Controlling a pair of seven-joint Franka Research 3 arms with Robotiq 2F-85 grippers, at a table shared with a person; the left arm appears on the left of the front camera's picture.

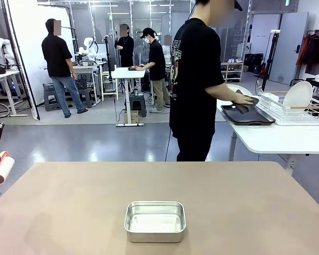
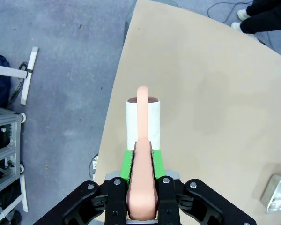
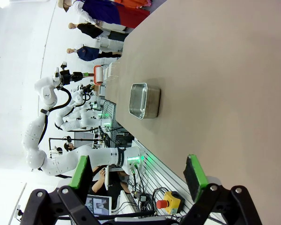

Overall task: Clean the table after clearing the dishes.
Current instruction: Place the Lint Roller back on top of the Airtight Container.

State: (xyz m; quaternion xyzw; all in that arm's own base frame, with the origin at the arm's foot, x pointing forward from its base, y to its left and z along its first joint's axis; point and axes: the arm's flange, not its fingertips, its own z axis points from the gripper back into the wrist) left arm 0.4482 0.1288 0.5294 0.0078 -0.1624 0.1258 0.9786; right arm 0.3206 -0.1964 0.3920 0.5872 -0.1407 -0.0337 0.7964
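**Q:** Two end effectors are shown; how is each one set?

**A:** The left end effector (image 2: 141,187) is clamped on the peach handle of a lint roller (image 2: 143,126), whose white roll is seen above the bench's (image 2: 210,93) left edge in the left wrist view. In the front view the same roller (image 1: 1,168) is seen at the far left, just off the bench (image 1: 228,202). The right end effector (image 3: 139,173) is held with its green-padded fingers (image 3: 80,171) wide apart, and nothing is gripped between them.

**Q:** Where are the task's things placed?

**A:** The brownish bench is occupied by a small steel pan (image 1: 155,220) near its front middle; the pan (image 3: 144,100) is also seen in the right wrist view. A dark tray (image 1: 247,115) is laid on a white side table (image 1: 276,139) at the right, beyond the bench. The person's hand (image 1: 244,99) is rested on that tray. A white plate (image 1: 298,95) is stood upright in a wire rack (image 1: 292,112) just beside the tray.
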